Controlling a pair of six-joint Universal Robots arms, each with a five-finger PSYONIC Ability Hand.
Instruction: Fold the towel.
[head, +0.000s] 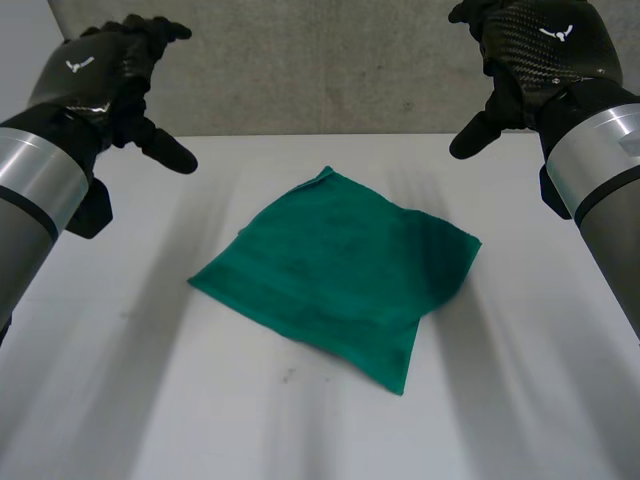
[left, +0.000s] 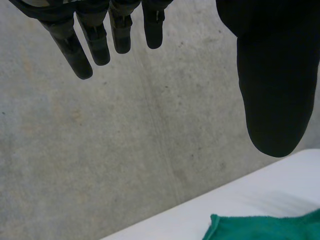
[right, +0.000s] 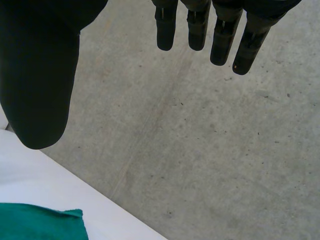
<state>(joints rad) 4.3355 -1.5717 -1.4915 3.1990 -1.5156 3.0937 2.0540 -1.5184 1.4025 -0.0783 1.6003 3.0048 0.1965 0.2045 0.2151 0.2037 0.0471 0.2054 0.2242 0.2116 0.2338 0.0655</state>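
A green towel lies flat in the middle of the white table, turned like a diamond with one corner toward the far edge. Its right part looks doubled over. My left hand hovers high above the table's far left, fingers straight, holding nothing. My right hand hovers high at the far right, also open and empty. In the left wrist view the towel's far corner shows below my left hand. The right wrist view has the same corner below my right hand.
A grey concrete wall stands behind the table's far edge. Bare white tabletop surrounds the towel on all sides.
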